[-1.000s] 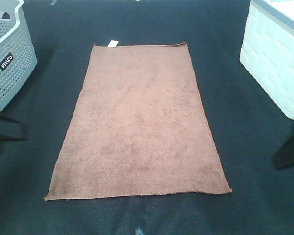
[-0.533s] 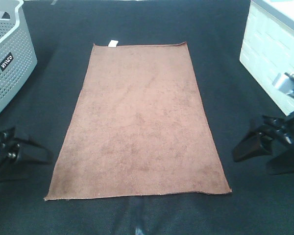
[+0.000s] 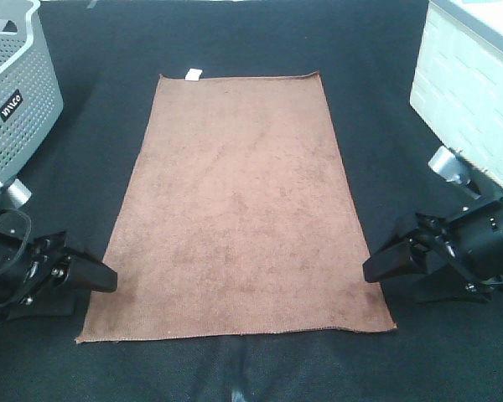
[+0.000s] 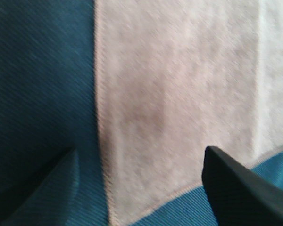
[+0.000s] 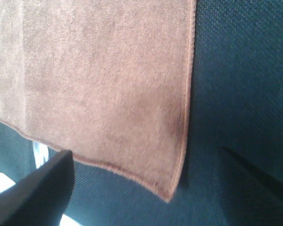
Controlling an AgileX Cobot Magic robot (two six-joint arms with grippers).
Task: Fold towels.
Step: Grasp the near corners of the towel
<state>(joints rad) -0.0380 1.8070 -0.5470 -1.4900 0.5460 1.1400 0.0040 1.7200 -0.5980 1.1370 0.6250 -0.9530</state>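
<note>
The brown towel [image 3: 235,209] lies flat and unfolded on the black table, with its small white tag [image 3: 193,74] at the far edge. My left gripper [image 3: 90,293] is open and low beside the towel's near left corner. In the left wrist view the towel [image 4: 179,94] and its hemmed corner lie between the open fingers [image 4: 240,188]. My right gripper [image 3: 391,285] is open beside the near right corner. In the right wrist view the towel [image 5: 104,80] and its corner show between the open fingers [image 5: 37,193]. Neither gripper holds anything.
A grey perforated basket [image 3: 12,92] stands at the far left. A white bin [image 3: 469,92] stands at the far right. The black cloth table surface [image 3: 377,50] surrounds the towel on all sides.
Both arms have come in from the sides of the view and moved inward and down to the towel's near corners. The towel has not moved.
</note>
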